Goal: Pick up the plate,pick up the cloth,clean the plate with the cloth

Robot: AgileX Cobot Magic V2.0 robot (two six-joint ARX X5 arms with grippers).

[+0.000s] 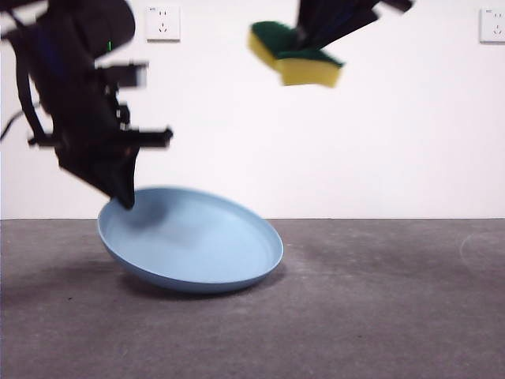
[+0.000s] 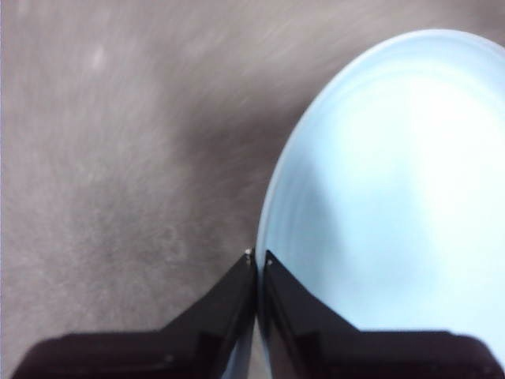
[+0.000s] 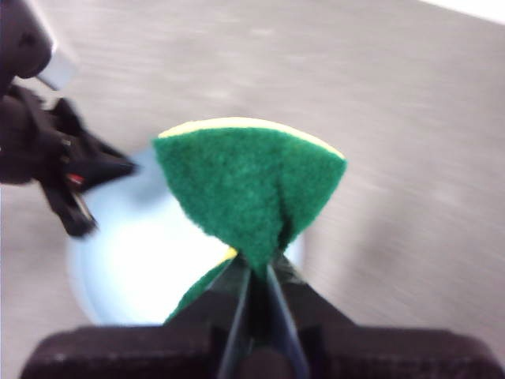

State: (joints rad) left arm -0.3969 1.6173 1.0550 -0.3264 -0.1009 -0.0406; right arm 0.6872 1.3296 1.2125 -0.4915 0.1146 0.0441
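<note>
The grey desk (image 1: 379,316) carries the light-blue plate (image 1: 197,241), tipped up on its near-right edge. The left arm reaches down steeply from the upper left, its left pincer (image 1: 125,197) pinching the plate's raised rim. High above, the right pincer (image 1: 304,39) hangs in the air, pinching the cloth (image 1: 296,57), folding it. No readable writing shows.

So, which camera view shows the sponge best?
The front view: the sponge hangs high above the plate, its yellow foam and green layer both visible, pinched in the right gripper. The right wrist view shows mostly its folded green face. The left wrist view does not show it.
</note>
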